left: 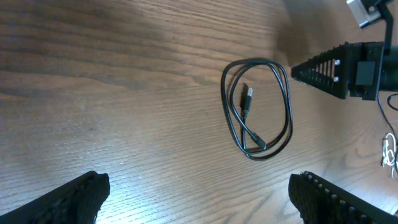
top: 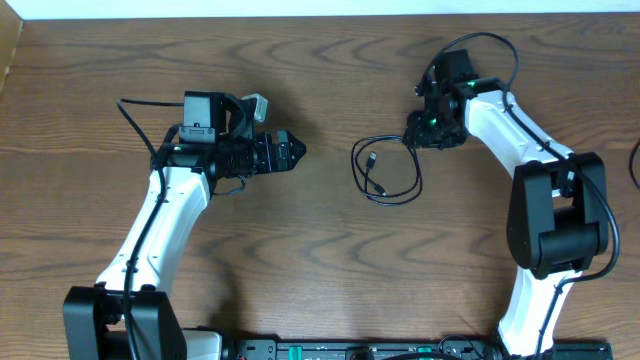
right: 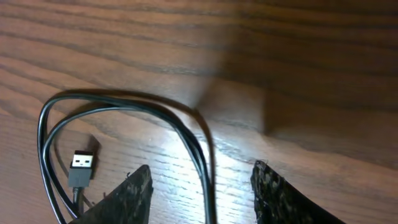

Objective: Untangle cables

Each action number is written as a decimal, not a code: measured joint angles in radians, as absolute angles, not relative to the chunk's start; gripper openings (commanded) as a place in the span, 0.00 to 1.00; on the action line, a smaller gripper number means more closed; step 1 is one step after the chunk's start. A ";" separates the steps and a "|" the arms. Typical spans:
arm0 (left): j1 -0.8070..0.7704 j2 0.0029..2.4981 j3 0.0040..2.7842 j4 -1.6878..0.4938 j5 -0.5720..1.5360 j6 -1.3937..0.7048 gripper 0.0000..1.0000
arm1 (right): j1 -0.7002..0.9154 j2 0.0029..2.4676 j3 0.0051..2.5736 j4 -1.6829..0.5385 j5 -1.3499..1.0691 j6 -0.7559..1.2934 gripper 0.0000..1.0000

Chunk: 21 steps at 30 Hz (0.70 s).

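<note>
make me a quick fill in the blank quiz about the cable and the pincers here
1. The cable on the table is ___ in colour.
2. Its USB plug lies ___ the loop that the cable makes.
3. The right pincer is ___, gripping nothing.
4. The table top shows a ___ grain.

Missing words: black; inside; open; wood

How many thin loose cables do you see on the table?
2. A black cable lies looped at the middle of the table. A white cable shows partly at the left wrist view's right edge. Others may be hidden.
</note>
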State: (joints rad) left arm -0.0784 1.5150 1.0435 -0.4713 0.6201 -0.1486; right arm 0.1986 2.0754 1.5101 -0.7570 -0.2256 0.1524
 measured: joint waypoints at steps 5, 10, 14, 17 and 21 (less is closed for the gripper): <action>-0.078 1.515 1.044 -0.472 0.600 -0.148 0.98 | 0.176 2.077 1.510 -0.720 -0.253 0.140 0.49; -0.078 1.515 1.044 -0.471 0.596 -0.149 0.98 | 0.165 2.088 1.510 -0.718 -0.297 0.134 0.50; -0.078 1.515 1.044 -0.471 0.596 -0.148 0.98 | 0.165 2.114 1.510 -0.742 -0.319 0.131 0.50; -0.078 1.515 1.044 -0.471 0.596 -0.148 0.98 | 0.165 2.130 1.510 -0.744 -0.324 0.129 0.50; -0.078 1.515 1.044 -0.471 0.596 -0.148 0.98 | 0.167 2.133 1.510 -0.751 -0.326 0.128 0.50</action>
State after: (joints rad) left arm -0.0784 1.5150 1.0435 -0.4713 0.5961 -0.1482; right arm 0.1669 2.1326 1.5097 -0.7513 -0.3264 0.1284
